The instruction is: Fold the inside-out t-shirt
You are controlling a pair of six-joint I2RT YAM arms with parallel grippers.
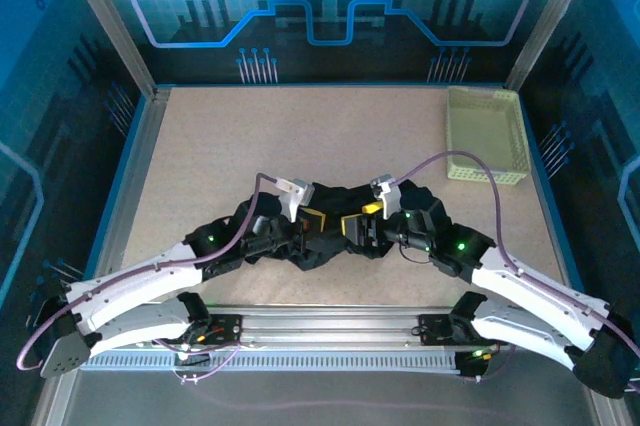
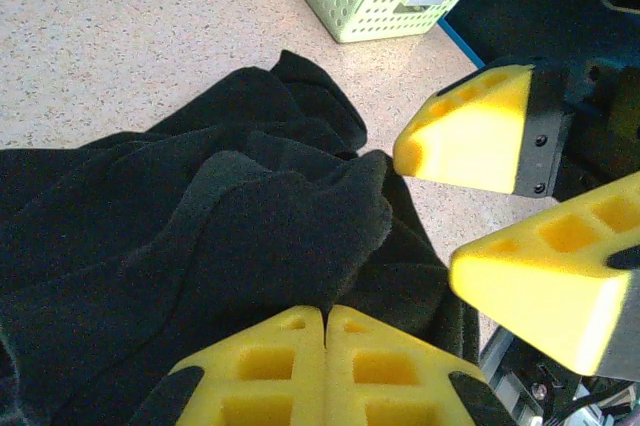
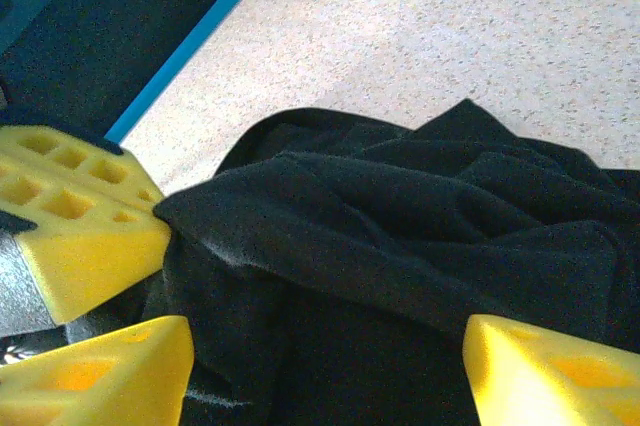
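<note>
Yellow pads on the left gripper [image 2: 325, 321] press flush together, tips against a raised fold; whether cloth is pinched, I can't tell. Between the arms the t-shirt [image 2: 220, 246] lies bunched toward the near edge of the table [image 1: 250, 136], long axis running left to right. The right gripper [image 3: 330, 346] gapes wide, holding nothing, that fold lying between its fingers. It's placed to bite, I'd judge.
</note>
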